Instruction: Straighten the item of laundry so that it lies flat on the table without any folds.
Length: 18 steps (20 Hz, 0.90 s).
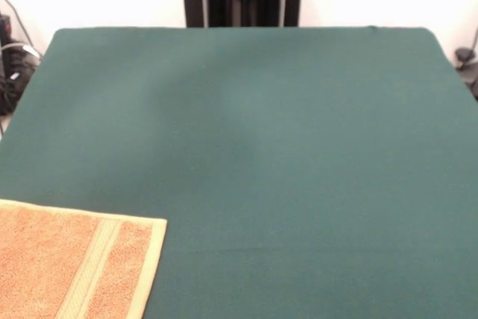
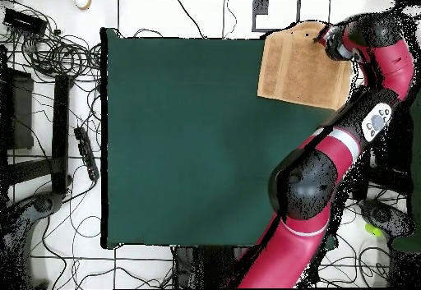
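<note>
At the table's [image 1: 299, 125] corner lay the soft, limp towel [image 2: 300, 71], best pinched at its hem; the gripper's [image 2: 329, 40] finger state couldn't be told.

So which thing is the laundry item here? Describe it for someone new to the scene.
Start from the large dark green table. At its near left corner in the front view lies a small orange-tan terry towel, apparently flat. A paler yellow-green stripe and hem mark it out; nothing else lies on the table.

tangled black cables [image 2: 51, 52] on white tiled floor [image 2: 164, 11], black stand [image 2: 59, 131] beside
</note>
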### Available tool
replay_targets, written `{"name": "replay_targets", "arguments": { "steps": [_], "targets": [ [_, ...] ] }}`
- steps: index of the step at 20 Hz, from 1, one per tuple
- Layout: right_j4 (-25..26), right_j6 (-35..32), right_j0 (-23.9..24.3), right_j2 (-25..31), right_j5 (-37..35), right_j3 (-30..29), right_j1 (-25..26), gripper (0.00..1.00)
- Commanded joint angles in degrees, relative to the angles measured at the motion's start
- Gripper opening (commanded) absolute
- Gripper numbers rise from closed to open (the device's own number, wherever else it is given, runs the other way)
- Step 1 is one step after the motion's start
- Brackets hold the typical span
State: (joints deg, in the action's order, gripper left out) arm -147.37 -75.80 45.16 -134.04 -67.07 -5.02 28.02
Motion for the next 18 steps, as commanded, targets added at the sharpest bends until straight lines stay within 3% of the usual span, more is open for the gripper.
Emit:
{"name": "replay_targets", "arguments": {
  "steps": [1, 10, 15, 18],
  "targets": [
    [6.14, 6.48, -2.23, -3.78, 6.92, 4.9, 10.55, 1.0],
    [8.27, 4.64, -2.98, -4.83, 4.94, 4.04, 9.46, 1.0],
    [8.57, 1.21, -3.72, 0.71, 2.51, 4.64, 9.69, 1.0],
    [8.19, -0.79, -4.34, 6.81, 2.7, 5.13, 10.98, 1.0]
  ]
}}
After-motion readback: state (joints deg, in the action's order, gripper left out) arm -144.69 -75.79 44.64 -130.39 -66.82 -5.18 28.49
